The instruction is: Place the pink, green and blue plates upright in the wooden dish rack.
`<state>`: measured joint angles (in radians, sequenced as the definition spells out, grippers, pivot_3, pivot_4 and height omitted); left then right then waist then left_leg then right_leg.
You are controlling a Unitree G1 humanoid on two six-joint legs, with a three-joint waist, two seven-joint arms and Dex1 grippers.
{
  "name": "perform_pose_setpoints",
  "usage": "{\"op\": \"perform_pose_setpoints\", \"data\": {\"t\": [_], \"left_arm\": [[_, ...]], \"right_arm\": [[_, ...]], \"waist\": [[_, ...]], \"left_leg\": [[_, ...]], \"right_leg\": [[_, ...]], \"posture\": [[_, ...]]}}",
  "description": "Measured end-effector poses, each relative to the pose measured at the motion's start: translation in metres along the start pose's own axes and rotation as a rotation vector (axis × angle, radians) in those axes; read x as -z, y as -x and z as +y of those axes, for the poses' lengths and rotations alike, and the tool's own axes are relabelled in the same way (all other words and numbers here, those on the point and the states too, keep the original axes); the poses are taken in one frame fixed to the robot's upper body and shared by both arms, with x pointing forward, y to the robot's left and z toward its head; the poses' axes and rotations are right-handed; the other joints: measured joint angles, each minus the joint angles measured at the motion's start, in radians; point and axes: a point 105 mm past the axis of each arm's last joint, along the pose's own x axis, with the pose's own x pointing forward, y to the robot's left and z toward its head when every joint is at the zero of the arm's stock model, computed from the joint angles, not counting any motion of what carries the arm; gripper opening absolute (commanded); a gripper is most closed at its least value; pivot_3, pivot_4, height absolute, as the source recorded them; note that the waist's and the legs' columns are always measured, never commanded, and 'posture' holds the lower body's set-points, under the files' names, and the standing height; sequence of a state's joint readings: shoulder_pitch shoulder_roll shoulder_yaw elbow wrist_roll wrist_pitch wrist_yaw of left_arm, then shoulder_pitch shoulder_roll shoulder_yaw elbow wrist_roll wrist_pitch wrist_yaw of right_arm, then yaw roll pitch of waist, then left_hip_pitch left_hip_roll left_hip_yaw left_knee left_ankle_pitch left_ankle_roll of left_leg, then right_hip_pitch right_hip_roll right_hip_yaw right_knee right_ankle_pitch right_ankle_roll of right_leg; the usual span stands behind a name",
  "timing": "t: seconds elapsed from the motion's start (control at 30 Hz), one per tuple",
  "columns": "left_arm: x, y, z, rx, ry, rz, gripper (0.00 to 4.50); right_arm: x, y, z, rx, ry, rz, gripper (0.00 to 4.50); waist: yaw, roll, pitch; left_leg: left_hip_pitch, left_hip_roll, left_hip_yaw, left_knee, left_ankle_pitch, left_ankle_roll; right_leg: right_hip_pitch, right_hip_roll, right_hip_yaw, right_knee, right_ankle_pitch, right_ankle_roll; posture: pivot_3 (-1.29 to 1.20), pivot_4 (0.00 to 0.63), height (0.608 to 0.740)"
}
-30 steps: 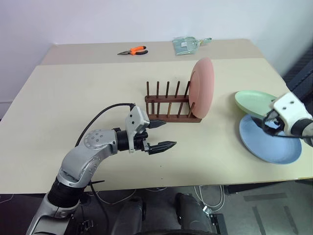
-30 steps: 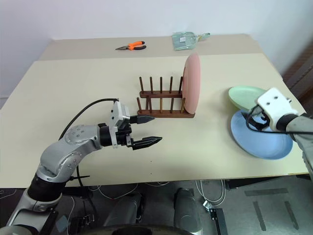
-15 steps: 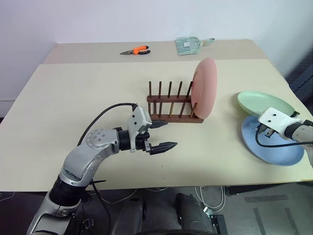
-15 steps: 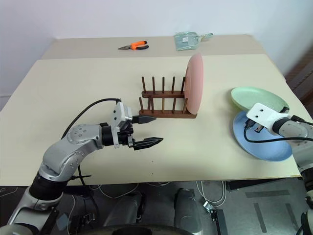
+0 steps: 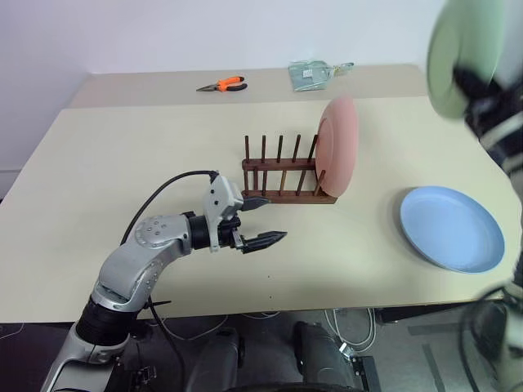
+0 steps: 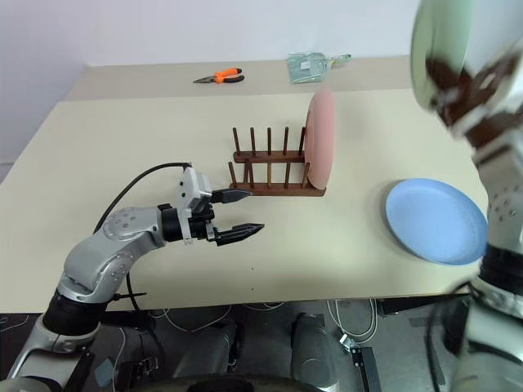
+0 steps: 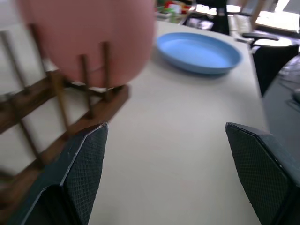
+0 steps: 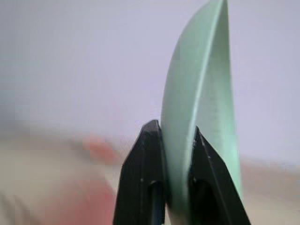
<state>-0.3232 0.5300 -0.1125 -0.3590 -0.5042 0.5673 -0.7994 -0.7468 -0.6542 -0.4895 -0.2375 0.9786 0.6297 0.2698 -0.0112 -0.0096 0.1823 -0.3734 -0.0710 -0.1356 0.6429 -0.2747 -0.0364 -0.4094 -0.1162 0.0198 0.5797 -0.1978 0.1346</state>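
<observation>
One plate (image 5: 337, 147) stands in the rack's (image 5: 282, 175) right end, another plate (image 5: 450, 228) lies right.

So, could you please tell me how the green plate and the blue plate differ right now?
The green plate is up in the air, pinched at its rim by the right claw; the blue plate lies on the table, untouched. The green one is tilted nearly on edge; the blue one lies flat. Both are round, shallow and of similar size.

No text, label or number can be read anywhere.
</observation>
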Motion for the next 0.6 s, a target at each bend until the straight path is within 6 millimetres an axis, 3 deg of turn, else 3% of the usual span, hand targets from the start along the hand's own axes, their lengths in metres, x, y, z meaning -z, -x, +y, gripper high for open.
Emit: {"op": "perform_pose_setpoints", "data": {"t": [0.03, 0.1, 0.23, 0.4, 0.6], "left_arm": [[0.001, 0.007, 0.009, -0.039, -0.005, 0.007, 4.13], [0.003, 0.021, 0.025, -0.114, -0.018, 0.023, 4.13], [0.005, 0.041, 0.043, -0.208, -0.040, 0.043, 4.13], [0.006, 0.049, 0.047, -0.239, -0.053, 0.049, 4.13], [0.006, 0.048, 0.042, -0.235, -0.053, 0.044, 4.13]], "right_arm": [[-0.007, -0.008, 0.021, -0.055, -0.085, -0.047, 0.04], [-0.001, -0.018, 0.050, -0.111, -0.254, -0.057, 0.04], [0.034, -0.026, 0.077, -0.092, -0.475, 0.061, 0.04], [0.090, -0.017, 0.089, 0.029, -0.550, 0.276, 0.04], [0.111, -0.006, 0.083, 0.143, -0.558, 0.364, 0.04]], "waist": [[0.001, -0.001, 0.000], [0.002, -0.002, -0.001], [0.003, -0.001, -0.001], [0.002, -0.001, 0.000], [-0.002, -0.001, 0.000]], "left_leg": [[0.000, 0.000, -0.001, 0.000, 0.000, 0.000], [0.000, 0.000, -0.002, 0.000, 0.000, 0.000], [-0.001, -0.001, -0.002, 0.000, 0.000, 0.000], [-0.001, -0.002, 0.000, 0.000, 0.000, 0.000], [-0.001, -0.001, 0.000, -0.001, 0.000, 0.000]], "right_leg": [[0.000, 0.000, -0.001, 0.000, 0.000, 0.000], [0.000, 0.000, -0.001, -0.001, 0.000, 0.000], [-0.001, -0.002, 0.000, -0.001, 0.000, 0.000], [-0.002, -0.002, 0.000, 0.000, 0.000, 0.000], [-0.002, -0.001, 0.000, 0.001, 0.000, 0.000]], "posture": [[0.00, 0.150, 0.740], [0.00, 0.150, 0.740], [0.00, 0.150, 0.740], [0.00, 0.150, 0.740], [0.00, 0.150, 0.740]]}}
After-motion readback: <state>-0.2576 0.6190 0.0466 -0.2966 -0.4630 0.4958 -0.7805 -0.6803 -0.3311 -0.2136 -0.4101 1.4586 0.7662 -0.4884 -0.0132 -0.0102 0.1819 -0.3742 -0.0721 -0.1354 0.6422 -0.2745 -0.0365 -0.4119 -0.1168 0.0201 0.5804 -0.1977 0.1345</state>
